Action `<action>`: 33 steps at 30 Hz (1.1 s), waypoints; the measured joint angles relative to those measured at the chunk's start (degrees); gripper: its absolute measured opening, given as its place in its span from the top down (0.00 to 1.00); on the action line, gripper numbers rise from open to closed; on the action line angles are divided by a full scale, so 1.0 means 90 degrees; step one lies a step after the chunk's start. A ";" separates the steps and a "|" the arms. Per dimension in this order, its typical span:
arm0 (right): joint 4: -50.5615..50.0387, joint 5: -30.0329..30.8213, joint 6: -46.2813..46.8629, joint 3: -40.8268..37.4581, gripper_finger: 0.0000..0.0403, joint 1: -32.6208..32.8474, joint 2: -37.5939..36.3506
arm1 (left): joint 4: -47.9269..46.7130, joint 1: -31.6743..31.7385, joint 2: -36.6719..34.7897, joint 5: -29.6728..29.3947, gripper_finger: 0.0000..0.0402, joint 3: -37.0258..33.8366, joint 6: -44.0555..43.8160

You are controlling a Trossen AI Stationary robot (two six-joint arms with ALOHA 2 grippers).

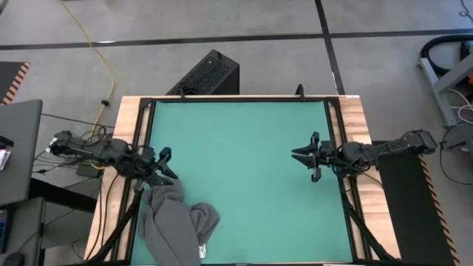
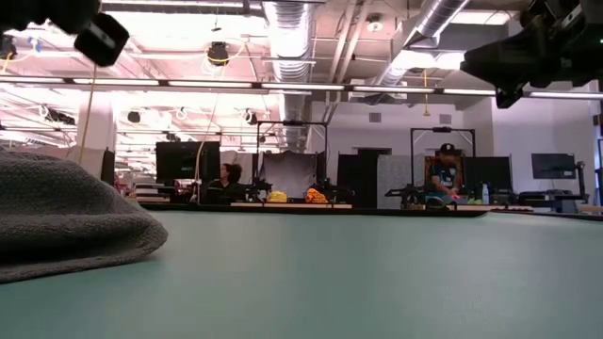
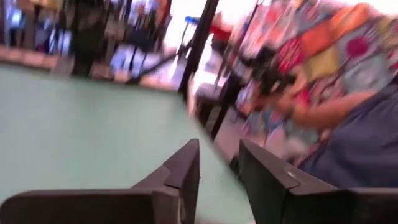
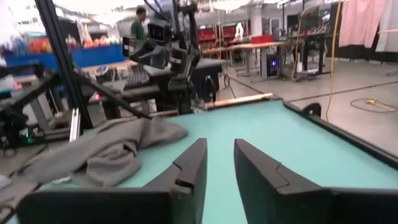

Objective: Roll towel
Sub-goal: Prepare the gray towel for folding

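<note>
The towel [image 1: 174, 222], a dark grey cloth, lies crumpled in a heap on the green tabletop [image 1: 244, 162] at the near left corner, with its small white label [image 1: 201, 253] at the near edge. It also shows in the low view as the towel [image 2: 66, 217] and in the right wrist view as the towel [image 4: 106, 152]. My left gripper [image 1: 167, 165] hangs open just beyond the heap's far end, with nothing between its fingers [image 3: 186, 168]. My right gripper [image 1: 310, 157] stands open at the table's right edge, pointing across the table, also with nothing between its fingers [image 4: 193, 165].
A wooden rim with black rails [image 1: 140, 118] frames the tabletop. A black box [image 1: 207, 74] and a yellow cable [image 1: 103, 59] lie on the floor beyond the far edge. A person in a dark blue-grey shirt [image 3: 336, 81] stands off the table, in the left wrist view.
</note>
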 joint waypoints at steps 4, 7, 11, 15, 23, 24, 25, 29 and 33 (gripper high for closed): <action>0.0302 0.0005 0.0038 0.0007 0.62 0.0009 0.0272 | -0.0834 -0.0563 0.0782 -0.0503 0.70 0.0143 0.0022; 0.0429 0.0006 0.0046 0.0011 0.57 0.0007 0.0430 | -0.1132 -0.0975 0.1566 -0.0370 0.67 0.0251 -0.0409; 0.0431 0.0007 0.0045 0.0012 0.53 0.0004 0.0559 | -0.1540 -0.1523 0.2578 0.0235 0.66 0.0733 -0.0892; 0.0449 0.0007 0.0045 0.0014 0.51 0.0004 0.0634 | -0.3589 -0.1988 0.3467 0.0330 0.66 0.1821 -0.0970; 0.0410 -0.0038 0.0046 0.0017 0.51 0.0004 0.0670 | -0.6110 -0.2920 0.4366 -0.0333 0.66 0.3057 -0.1795; 0.0395 -0.0084 0.0027 0.0017 0.51 0.0004 0.0670 | -0.6033 -0.3057 0.4359 -0.0415 0.66 0.3028 -0.1927; 0.0383 -0.0114 0.0012 0.0017 0.51 0.0004 0.0670 | -0.5941 -0.3174 0.4331 -0.0481 0.66 0.2983 -0.2079; 0.0369 -0.0129 -0.0005 0.0017 0.51 0.0004 0.0670 | -0.5865 -0.3581 0.4152 -0.0570 0.66 0.2735 -0.2875; 0.0359 -0.0134 -0.0007 0.0017 0.51 -0.0003 0.0670 | -0.5845 -0.3896 0.3845 -0.0596 0.66 0.2364 -0.3594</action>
